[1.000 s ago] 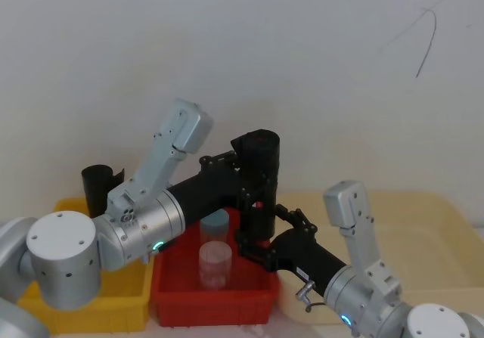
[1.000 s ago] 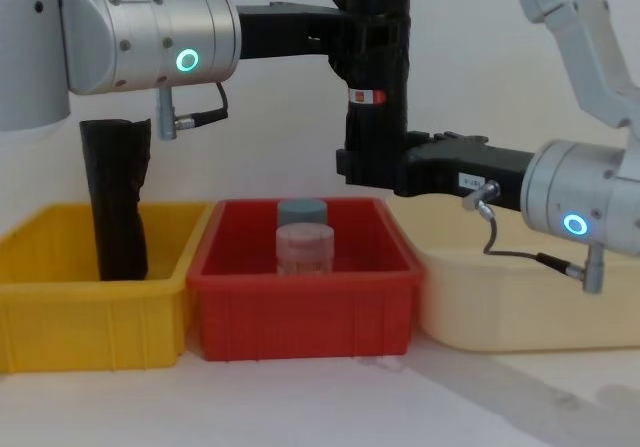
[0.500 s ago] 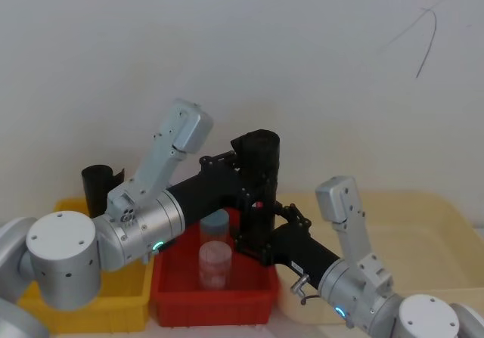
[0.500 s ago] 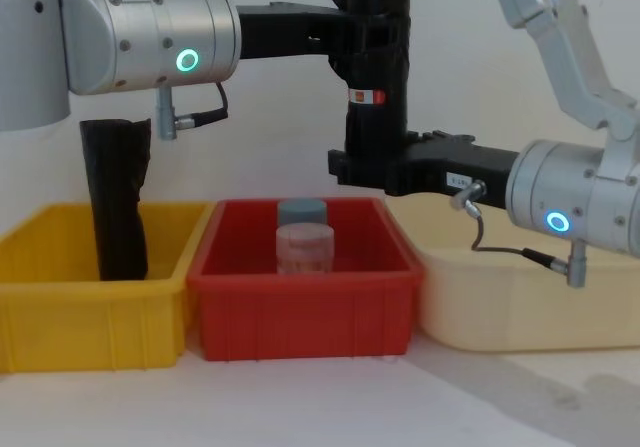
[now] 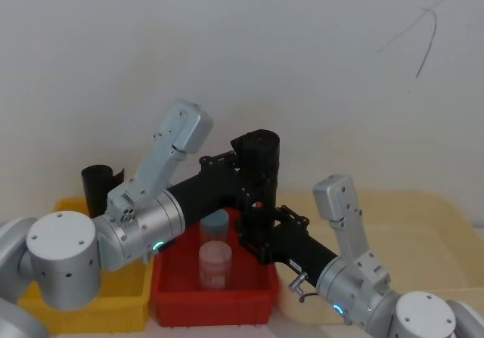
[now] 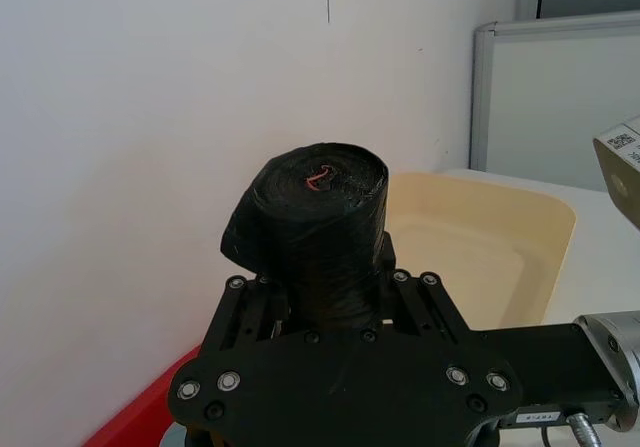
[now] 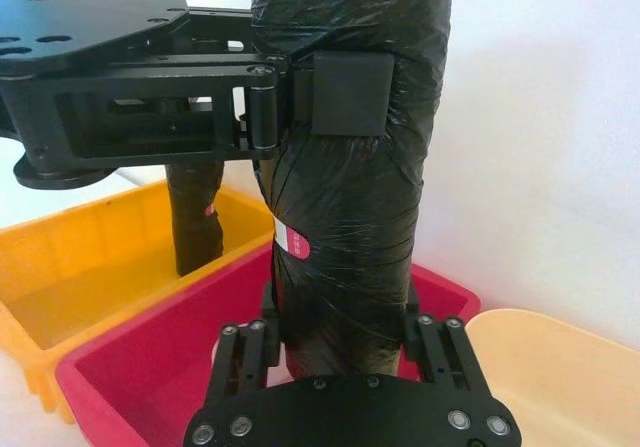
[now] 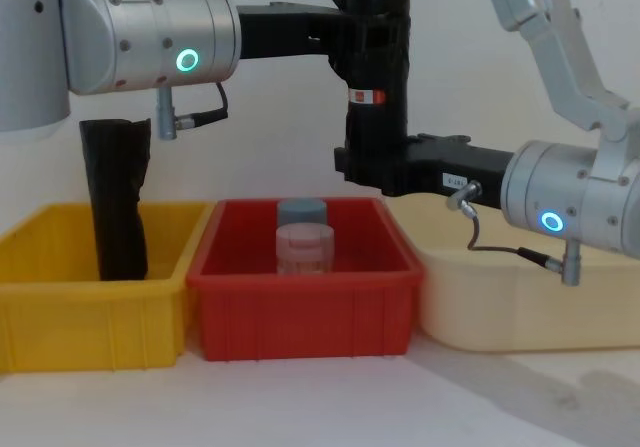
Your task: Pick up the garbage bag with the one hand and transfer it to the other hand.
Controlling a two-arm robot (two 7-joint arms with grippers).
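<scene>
The garbage bag (image 8: 378, 87) hangs upright, long axis vertical. The left gripper (image 8: 372, 42) has its fingers clamped on the upper part. The right gripper (image 8: 375, 167) has its fingers flanking the bottom, contact unclear.

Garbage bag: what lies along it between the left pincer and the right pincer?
Between left pincer above and right pincer below, only the garbage bag itself, bearing its red-and-white label, per chest view.

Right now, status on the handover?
Left gripper shut on garbage bag roll, near its top. Right gripper around its lower end, grip unconfirmed. Roll upright, above red bin.
</scene>
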